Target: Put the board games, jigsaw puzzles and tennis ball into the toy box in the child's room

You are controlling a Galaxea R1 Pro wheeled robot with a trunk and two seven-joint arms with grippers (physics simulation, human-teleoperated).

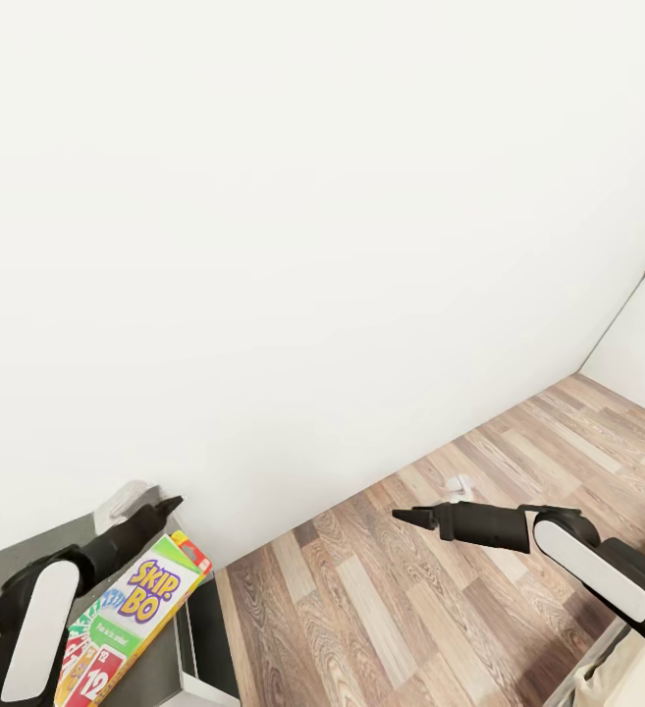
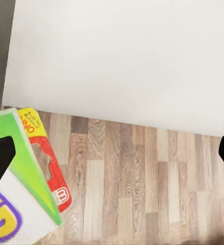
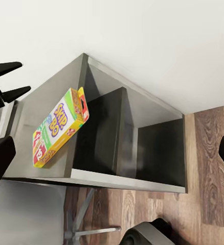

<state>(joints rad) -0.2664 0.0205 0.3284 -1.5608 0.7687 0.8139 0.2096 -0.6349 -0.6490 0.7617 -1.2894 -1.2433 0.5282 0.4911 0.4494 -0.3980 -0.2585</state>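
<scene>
**SKIP-BO box lies free on the grey cabinet; both grippers open and empty**

The white wall [image 1: 263, 196] and the wood-plank floor [image 1: 410, 609] take most of the head view. Low at the robot's left stands a dark-grey cabinet [image 3: 40, 117]. It has two open compartments under its top, a narrow one [image 3: 99, 132] and a wider one [image 3: 158, 148]. Both look dark, and I see nothing stored in them.

The SKIP-BO box [image 1: 135, 614], one of the board games, lies flat on the cabinet top. In the right wrist view its yellow-orange end projects a little over the edge, above the narrow compartment.

The left gripper [image 1: 165, 506] is close to the far end of the box but not touching it. Its fingers are spread apart and hold nothing. The right gripper [image 1: 405, 514] hangs over the floor, well apart from the cabinet. Its fingers are also apart and empty.

I judge the box to be light, thin cardboard. It is stiff enough to lift by one end, but its printed faces are smooth and it can slip or turn in the fingers. The projecting end seems the best place to hold, with one finger above and one below. A hard squeeze may dent the cardboard, and a push from the side may slide the box off the edge.
</scene>
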